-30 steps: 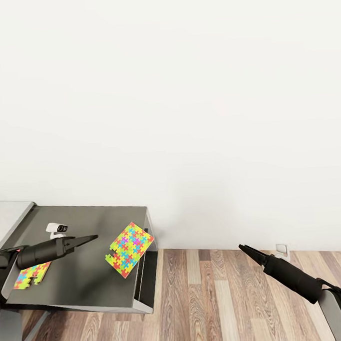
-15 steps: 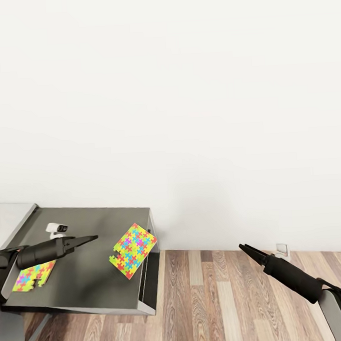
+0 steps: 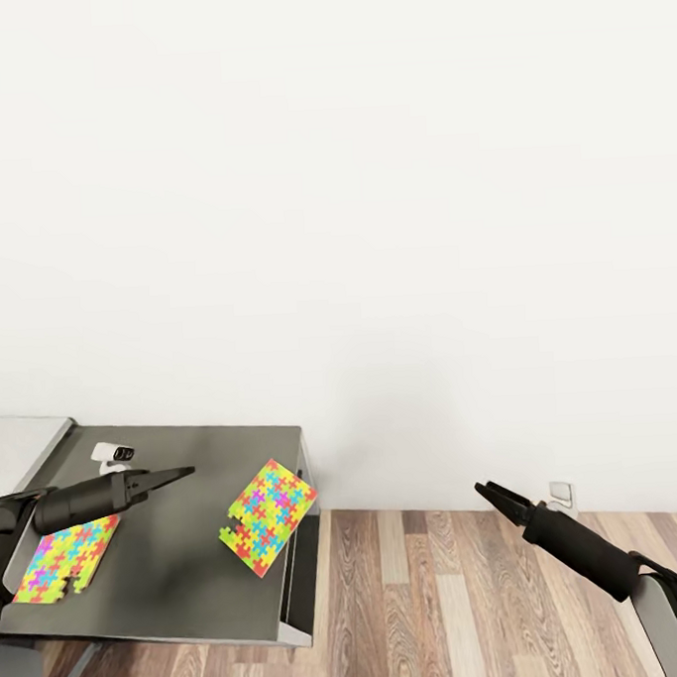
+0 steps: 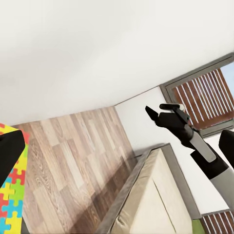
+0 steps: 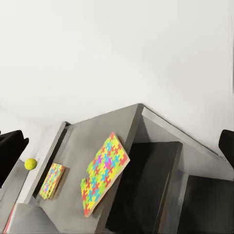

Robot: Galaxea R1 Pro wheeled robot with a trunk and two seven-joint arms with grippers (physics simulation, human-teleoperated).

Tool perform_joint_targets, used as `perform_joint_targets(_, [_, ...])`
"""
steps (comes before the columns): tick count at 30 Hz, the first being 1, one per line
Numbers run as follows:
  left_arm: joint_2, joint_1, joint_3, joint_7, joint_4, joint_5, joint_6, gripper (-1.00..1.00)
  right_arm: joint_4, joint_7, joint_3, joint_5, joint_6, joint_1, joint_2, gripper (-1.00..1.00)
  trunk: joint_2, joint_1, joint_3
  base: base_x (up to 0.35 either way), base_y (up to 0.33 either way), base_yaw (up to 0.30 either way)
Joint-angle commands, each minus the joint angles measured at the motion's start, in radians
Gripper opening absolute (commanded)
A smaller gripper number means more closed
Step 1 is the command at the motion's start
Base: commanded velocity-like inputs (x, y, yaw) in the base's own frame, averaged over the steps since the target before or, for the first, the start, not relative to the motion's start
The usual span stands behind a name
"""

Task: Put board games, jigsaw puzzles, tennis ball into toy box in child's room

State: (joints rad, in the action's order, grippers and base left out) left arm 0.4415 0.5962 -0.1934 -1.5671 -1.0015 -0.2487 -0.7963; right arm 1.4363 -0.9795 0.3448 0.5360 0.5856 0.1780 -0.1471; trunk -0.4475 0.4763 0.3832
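Two jigsaw puzzles lie on the table [image 3: 182,575]: one [image 3: 268,516] at its right edge, overhanging slightly, the other [image 3: 67,557] near its left front. A small webcam-like device [image 3: 113,454] is mounted on my left arm. The tennis ball [image 5: 30,164] sits further left. Floor [image 3: 472,609] extends to the table's right.
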Motion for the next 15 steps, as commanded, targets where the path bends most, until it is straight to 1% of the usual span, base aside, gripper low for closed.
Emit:
perform_joint_targets(1, [0.000,0.001,0.000,-0.004,0.000,0.000,-0.011,1.00,-0.001,-0.001,0.000,0.005,-0.001,0.001,0.000,1.00,-0.001,0.000,0.000,0.003,0.001,0.000])
perform_joint_targets(3, [0.000,0.001,0.000,-0.004,0.000,0.000,-0.011,1.00,-0.013,-0.001,-0.001,0.001,-0.030,0.002,0.000,1.00,-0.001,0.000,-0.003,0.001,0.000,0.000])
perform_joint_targets(7, [0.000,0.001,0.000,-0.004,0.000,0.000,-0.009,1.00,-0.083,-0.001,-0.008,-0.001,-0.095,0.003,-0.001,1.00,-0.001,0.000,-0.010,0.000,0.000,0.028])
perform_joint_targets(10, [0.000,0.000,0.000,-0.004,0.000,0.000,-0.009,1.00,-0.125,-0.004,-0.032,-0.003,-0.132,0.003,-0.002,1.00,-0.001,0.000,-0.015,0.000,0.000,0.062])
perform_joint_targets(13, [0.000,0.000,0.001,-0.004,0.000,0.000,-0.009,1.00,-0.136,-0.005,-0.055,-0.004,-0.145,0.003,-0.004,1.00,-0.001,0.000,-0.020,0.000,0.000,0.072])
perform_joint_targets(15, [0.001,0.000,0.000,-0.004,0.000,0.000,-0.008,1.00,-0.139,-0.006,-0.064,-0.005,-0.154,0.003,-0.004,1.00,-0.001,0.000,-0.023,0.000,0.000,0.076])
